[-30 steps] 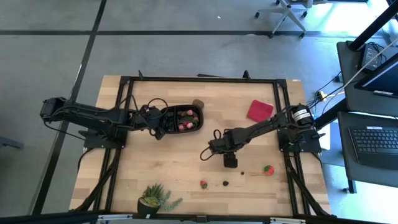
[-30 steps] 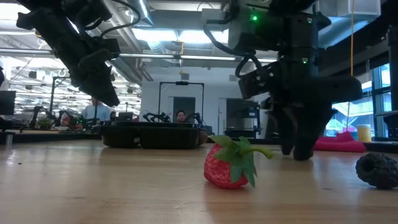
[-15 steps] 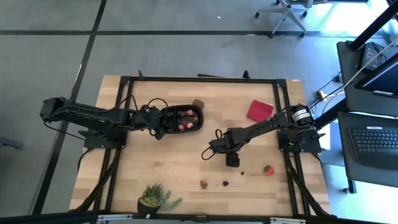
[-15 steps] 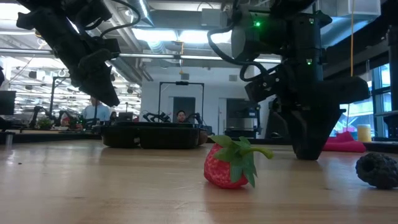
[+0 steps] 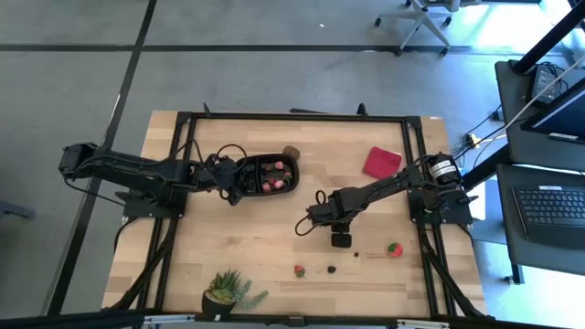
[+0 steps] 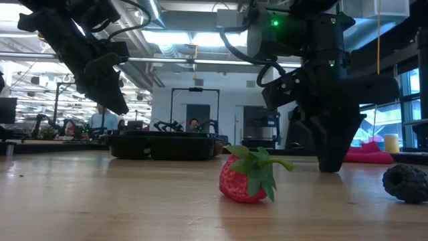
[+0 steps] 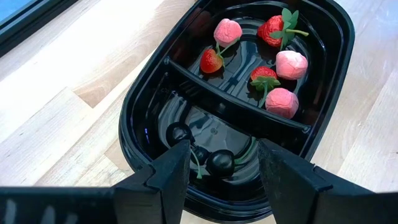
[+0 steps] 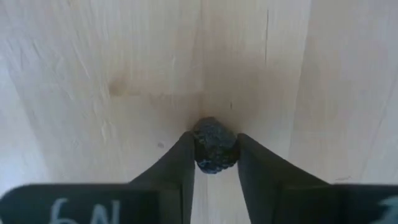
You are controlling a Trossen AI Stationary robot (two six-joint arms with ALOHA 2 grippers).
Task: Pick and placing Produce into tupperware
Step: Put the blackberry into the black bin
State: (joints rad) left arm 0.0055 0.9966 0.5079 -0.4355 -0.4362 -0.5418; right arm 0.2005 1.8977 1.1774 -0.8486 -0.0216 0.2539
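The black tupperware [image 5: 266,174] sits left of the table's middle and holds red and pink strawberries and dark berries [image 7: 219,163]. My left gripper [image 7: 224,171] hovers open above its left end, also seen raised in the low view [image 6: 107,84]. My right gripper [image 5: 340,239] is down at the table, right of middle, shut on a dark berry [image 8: 215,151]. Loose on the wood lie a strawberry [image 5: 299,270] [image 6: 247,177], a dark berry [image 5: 331,270] [image 6: 404,182], another strawberry [image 5: 394,248] and a brown round piece [image 5: 292,152] by the tray's far right corner. My right gripper pinches the dark berry [image 8: 215,151] between its two fingertips [image 8: 184,155], one on each side. The fingers come from above, pointing down, with their tips at the tabletop [image 6: 331,164]. The berry still lies on the wood.
A flat red square object [image 5: 381,163] lies far right of the right gripper. A green spiky potted plant [image 5: 228,292] stands at the near edge. Black frame rails [image 5: 182,183] run along the table's left, right and far sides.
My right gripper has moved a little toward the table's near edge. In the low view its fingertips, apart a second ago, have drawn together into one point.
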